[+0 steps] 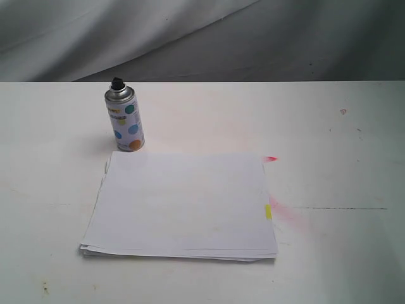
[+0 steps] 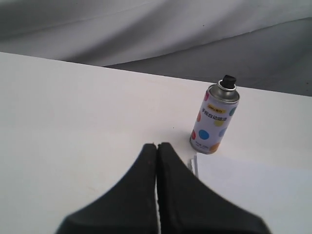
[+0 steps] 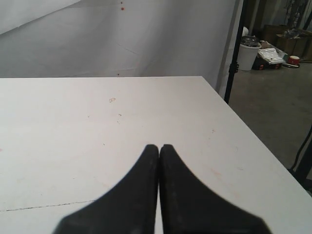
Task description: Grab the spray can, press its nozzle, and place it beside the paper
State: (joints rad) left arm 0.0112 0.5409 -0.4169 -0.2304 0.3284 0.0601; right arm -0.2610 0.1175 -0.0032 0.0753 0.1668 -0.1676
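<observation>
The spray can (image 1: pixel 125 120) stands upright on the white table, just behind the far left corner of the paper (image 1: pixel 183 202). Its black nozzle (image 1: pixel 118 83) tops the silver dome. The paper stack lies flat in the middle of the table, with a small yellow mark (image 1: pixel 268 212) at its right edge. In the left wrist view the spray can (image 2: pixel 215 119) stands ahead of my left gripper (image 2: pixel 157 146), which is shut and empty, a corner of the paper (image 2: pixel 253 190) beside it. My right gripper (image 3: pixel 159 146) is shut over bare table. Neither gripper shows in the exterior view.
Pink and red spray stains (image 1: pixel 285 212) mark the table by the paper's right edge. A grey cloth backdrop (image 1: pixel 202 38) hangs behind the table. The right wrist view shows the table's side edge (image 3: pixel 253 131) with floor and clutter beyond.
</observation>
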